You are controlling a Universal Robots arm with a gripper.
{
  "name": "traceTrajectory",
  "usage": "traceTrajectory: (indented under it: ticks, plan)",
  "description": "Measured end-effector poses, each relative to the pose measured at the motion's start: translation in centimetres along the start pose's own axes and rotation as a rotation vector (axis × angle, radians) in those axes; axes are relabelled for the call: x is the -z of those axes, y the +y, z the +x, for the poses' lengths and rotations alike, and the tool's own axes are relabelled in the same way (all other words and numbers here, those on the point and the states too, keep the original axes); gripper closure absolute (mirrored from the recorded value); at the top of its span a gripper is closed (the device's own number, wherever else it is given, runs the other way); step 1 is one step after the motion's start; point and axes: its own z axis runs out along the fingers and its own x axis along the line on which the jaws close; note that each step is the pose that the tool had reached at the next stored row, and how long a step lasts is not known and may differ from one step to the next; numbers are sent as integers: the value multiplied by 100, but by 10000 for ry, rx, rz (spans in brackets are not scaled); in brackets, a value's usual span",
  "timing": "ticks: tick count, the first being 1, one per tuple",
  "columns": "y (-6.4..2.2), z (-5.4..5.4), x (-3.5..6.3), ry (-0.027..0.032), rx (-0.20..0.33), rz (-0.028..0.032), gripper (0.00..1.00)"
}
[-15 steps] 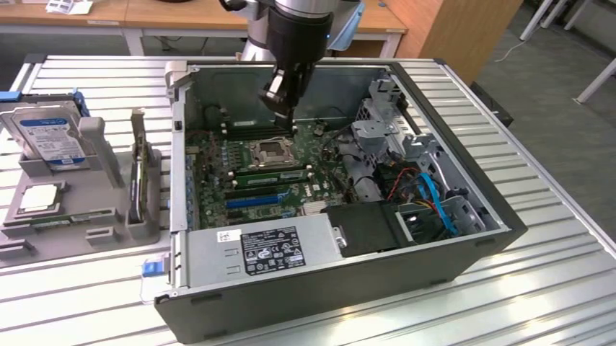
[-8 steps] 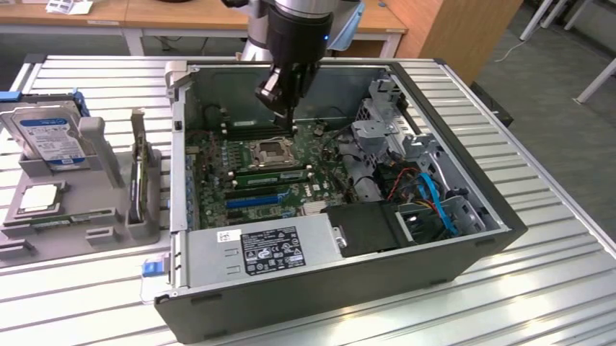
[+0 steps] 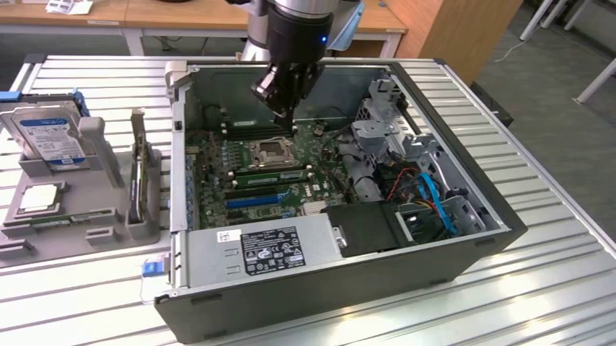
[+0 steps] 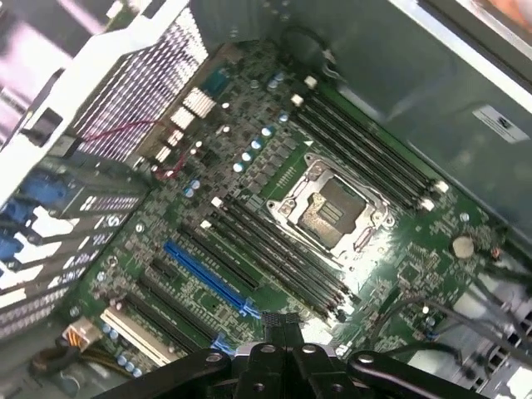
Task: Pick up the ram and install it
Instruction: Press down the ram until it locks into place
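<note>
My gripper (image 3: 279, 108) hangs inside the open computer case (image 3: 452, 238), above the far memory slots (image 3: 255, 130) and the empty processor socket (image 3: 271, 152). Its fingers (image 4: 274, 332) are drawn together and look shut, and no green board shows between them. A long, narrow green stick that looks like the ram (image 3: 274, 176) lies along the slots just on the near side of the socket, apart from the gripper. The wrist view looks down on the socket (image 4: 328, 209) with rows of dark slots (image 4: 274, 258) on both sides.
On the exterior view's left, a grey holder (image 3: 106, 151) carries a hard drive (image 3: 48, 133), a square silver chip (image 3: 39, 196), an upright dark card (image 3: 144, 180) and another thin green strip (image 3: 68, 217). The power supply (image 3: 265, 249), drive cage (image 3: 385, 137) and blue cables (image 3: 433, 198) crowd the case.
</note>
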Motion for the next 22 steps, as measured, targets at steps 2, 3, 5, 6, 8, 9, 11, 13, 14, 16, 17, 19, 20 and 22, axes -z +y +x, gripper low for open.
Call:
traceTrajectory:
  ticks: [2,3,5,6,8,9,11,13,14,16,17,19,20,22]
  plan:
    - [0,0,0,-7,-318,-6,89]
    - [0,0,-1,-11,-493,-9,89]
    - [0,0,-1,-19,-812,-15,89]
    - [0,0,-1,-22,-971,-17,89]
    - [0,0,-2,-31,-1290,-23,89]
    - [0,0,-2,-34,-1450,-25,89]
    - [0,0,-2,-42,-1784,-31,89]
    - [0,0,-3,-50,-2103,-36,89]
    - [0,0,-3,-54,-2261,-39,89]
    - [0,0,-3,-61,-2593,-45,89]
    - [0,0,-3,-65,-2753,-47,89]
    - [0,0,-4,-73,-3074,-53,89]
    - [0,0,-4,-76,-3235,-55,89]
    - [0,0,-4,-84,-3556,-61,89]
